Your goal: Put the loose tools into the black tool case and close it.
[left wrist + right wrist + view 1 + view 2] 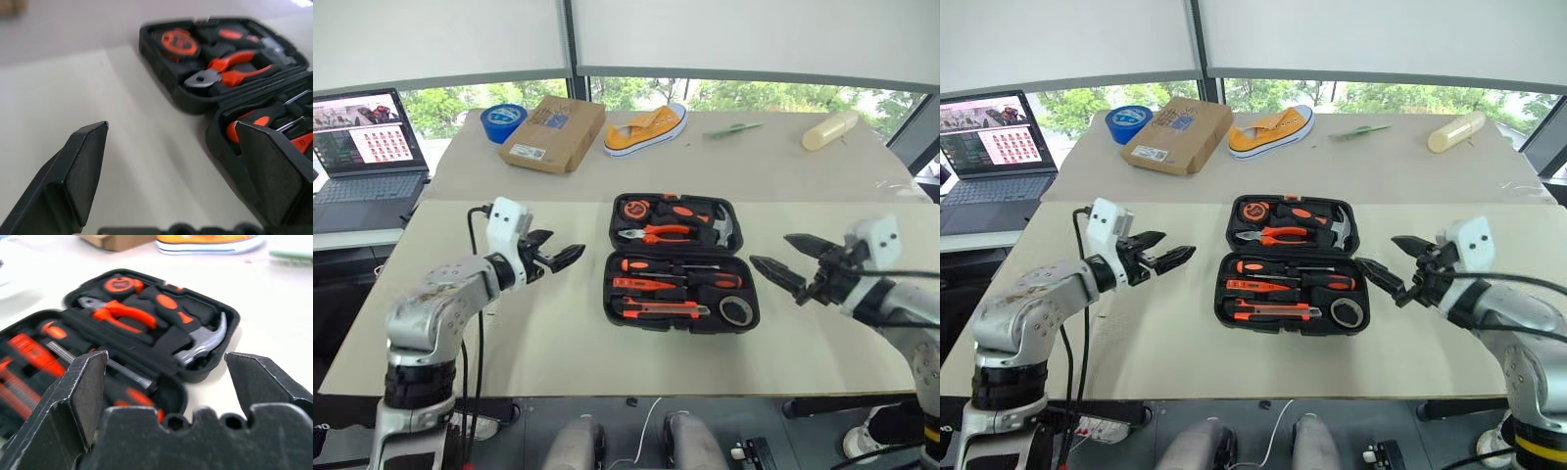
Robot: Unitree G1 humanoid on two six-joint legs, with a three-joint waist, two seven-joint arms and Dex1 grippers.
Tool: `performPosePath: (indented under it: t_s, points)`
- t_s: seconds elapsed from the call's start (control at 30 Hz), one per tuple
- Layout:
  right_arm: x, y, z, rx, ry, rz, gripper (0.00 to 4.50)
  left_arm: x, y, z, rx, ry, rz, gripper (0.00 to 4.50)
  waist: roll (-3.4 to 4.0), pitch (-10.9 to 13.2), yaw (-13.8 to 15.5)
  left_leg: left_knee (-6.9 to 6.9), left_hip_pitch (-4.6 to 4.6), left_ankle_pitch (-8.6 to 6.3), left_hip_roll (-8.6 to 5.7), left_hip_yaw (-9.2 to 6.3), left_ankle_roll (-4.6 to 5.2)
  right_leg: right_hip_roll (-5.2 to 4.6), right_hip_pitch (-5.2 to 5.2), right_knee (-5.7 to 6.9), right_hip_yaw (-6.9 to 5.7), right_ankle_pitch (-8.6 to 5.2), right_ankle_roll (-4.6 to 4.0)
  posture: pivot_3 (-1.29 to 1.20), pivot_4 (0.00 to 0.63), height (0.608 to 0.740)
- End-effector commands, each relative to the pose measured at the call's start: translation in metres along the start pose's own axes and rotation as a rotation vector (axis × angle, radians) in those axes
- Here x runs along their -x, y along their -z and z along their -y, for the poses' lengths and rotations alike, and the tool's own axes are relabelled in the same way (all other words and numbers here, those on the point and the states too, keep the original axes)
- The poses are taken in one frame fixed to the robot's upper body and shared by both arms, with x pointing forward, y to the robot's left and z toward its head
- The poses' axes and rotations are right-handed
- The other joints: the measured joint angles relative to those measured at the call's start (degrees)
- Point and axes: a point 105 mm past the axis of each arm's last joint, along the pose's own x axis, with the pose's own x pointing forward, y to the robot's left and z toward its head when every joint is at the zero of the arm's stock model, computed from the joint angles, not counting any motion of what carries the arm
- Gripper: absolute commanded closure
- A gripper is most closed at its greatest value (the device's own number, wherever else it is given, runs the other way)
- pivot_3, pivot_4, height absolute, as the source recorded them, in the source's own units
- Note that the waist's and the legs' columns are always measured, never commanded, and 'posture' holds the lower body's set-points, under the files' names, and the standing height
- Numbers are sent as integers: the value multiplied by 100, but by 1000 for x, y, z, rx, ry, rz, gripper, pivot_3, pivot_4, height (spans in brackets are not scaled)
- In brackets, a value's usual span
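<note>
Looking at the table: the tool case (682, 262) lay open and flat on the pale tabletop (558, 333), dead centre between the two arms.
Case layout: its hinge ran left-right, far half holding tape measure (634, 208), pliers (656, 233) and hammer (724, 227), near half holding the screwdrivers (675, 265), the knife (664, 308) and a small dark tape roll (735, 309).
Tools status: everything seemed seated in its slot already (so by my read only the closing was left).
Left claw (560, 257): spread wide, empty, off the case's left side, tips pointing at it.
Right claw (781, 262): also wide and empty, off the right side, aimed inward.
Key relation: the case's long side ran crosswise between the claws; the right one looked a touch nearer its edge, though both were close enough to fold one half over the other.
Materials: black moulded plastic shell, matte, rounded corners; orange rubbery handles, shiny steel hammer head.
Background stuff: cardboard box (553, 132), blue tape (503, 121), yellow shoe (646, 128), laptop (364, 157), all well apart from the case.
</note>
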Motion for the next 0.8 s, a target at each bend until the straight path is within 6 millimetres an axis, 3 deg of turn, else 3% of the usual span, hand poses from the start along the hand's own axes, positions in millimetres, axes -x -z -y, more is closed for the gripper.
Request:
performPosePath:
  t_s: [0.03,0.27,0.53,0.6,0.7,0.8]
  points:
    - [-21,-4,17,-44,60,-44,50,-26,-13,2,77,11,-36,72,0,0,0,-1,1,0,1,-2,0,0,2,-2,-1,0,0,0,150,735]
    - [-67,6,42,-132,151,-146,50,-71,-25,4,126,10,-61,72,-1,-1,-78,-8,-42,27,-10,-2,-44,1,-27,-3,-7,2,5,0,150,735]
    - [-90,23,58,-115,194,-231,50,-96,-32,6,208,5,-53,72,-1,-1,-138,-3,-108,31,-17,3,-50,-16,-98,3,-7,9,17,0,150,735]
    - [-93,24,61,-129,203,-229,572,-99,-32,4,216,-3,-52,0,-1,-1,-149,-3,-108,31,-17,3,-51,-17,-97,3,-7,10,19,0,150,735]
    - [-97,24,62,-136,201,-222,1438,-103,-33,5,252,0,-47,755,-1,-1,-148,0,-107,33,-18,2,-54,-19,-93,4,-6,13,23,0,150,735]
    - [-100,22,61,-139,187,-216,2520,-104,-31,6,243,8,-61,2000,-1,-1,-134,3,-107,35,-20,0,-57,-23,-90,4,-5,17,29,0,150,735]
